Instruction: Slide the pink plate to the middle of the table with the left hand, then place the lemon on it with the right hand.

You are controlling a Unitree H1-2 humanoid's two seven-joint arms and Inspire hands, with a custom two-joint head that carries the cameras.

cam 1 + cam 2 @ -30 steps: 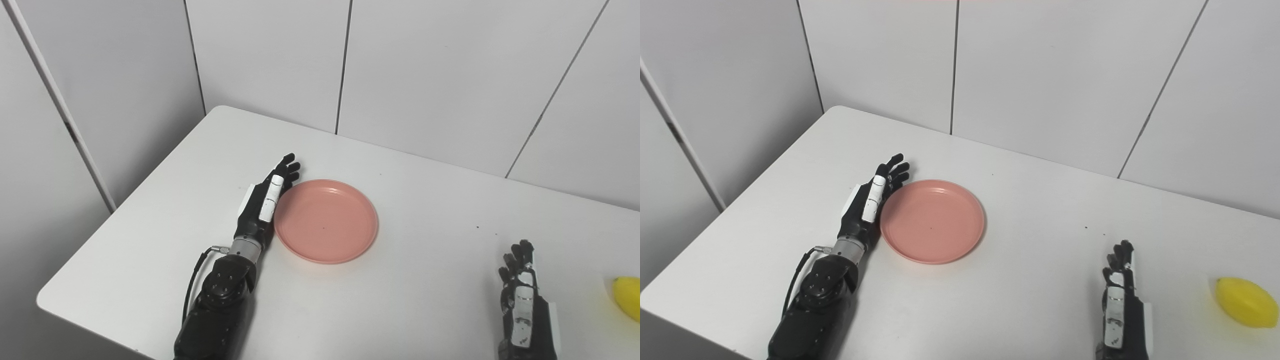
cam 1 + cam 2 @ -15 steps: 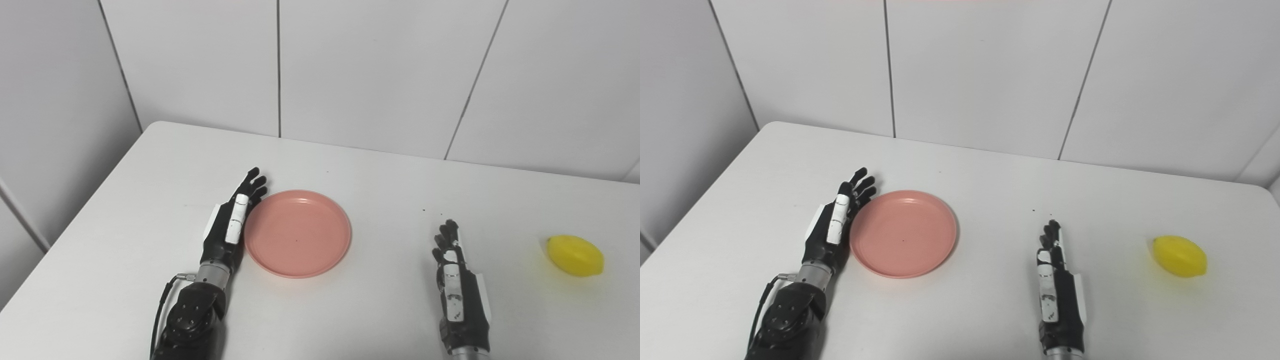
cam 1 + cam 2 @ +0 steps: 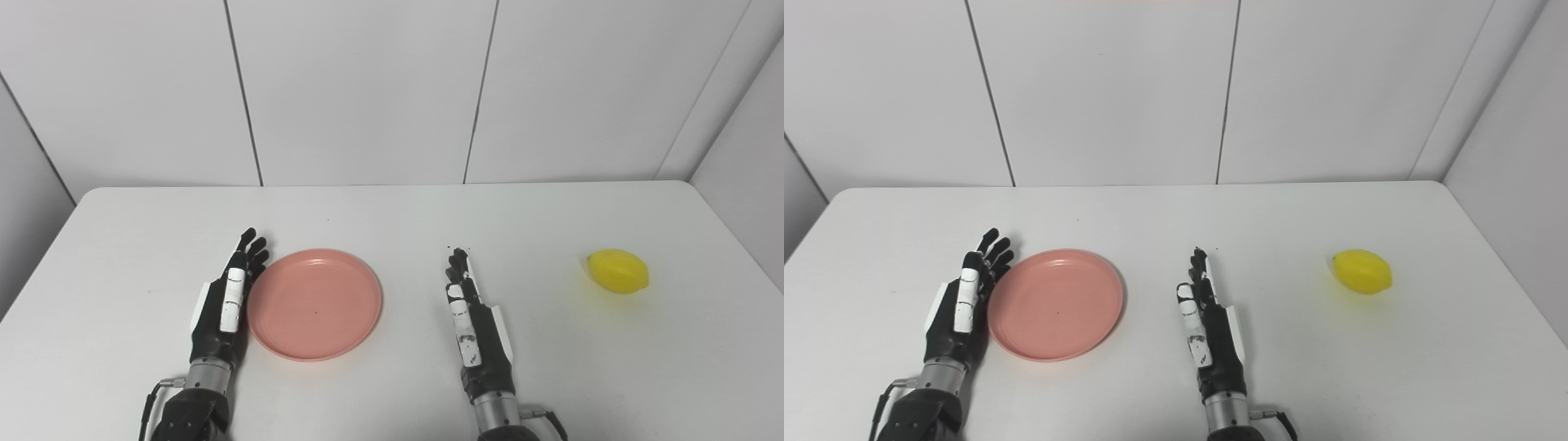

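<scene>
White wall panels are backing a white table (image 3: 392, 208) with rounded corners; nothing else is sitting on it besides the task's things.

The left hand (image 3: 224, 306) is standing on its edge, fingers straight and together but closed on nothing, its palm side lying against the left rim of the plate (image 3: 315, 303) — touching or just beside, I cannot tell which. The plate is sitting flat and empty, left of the table's middle. The right hand (image 3: 473, 321) is resting on the table in the same posture, fingers extended and holding nothing, to the right of the plate with bare table between them. The lemon (image 3: 618, 271) is lying on its side well to the right of that hand, near the table's right edge.

Judgement: the slide is the step in hand and is looking unfinished. To do it well, the left hand should be keeping its whole palm edge on the rim and pushing rightward low and level — a push from the fingertips alone could spin the plate, and lifting could tip the shallow rim. The right hand may be standing in the plate's path, so it should be clearing toward the lemon.
</scene>
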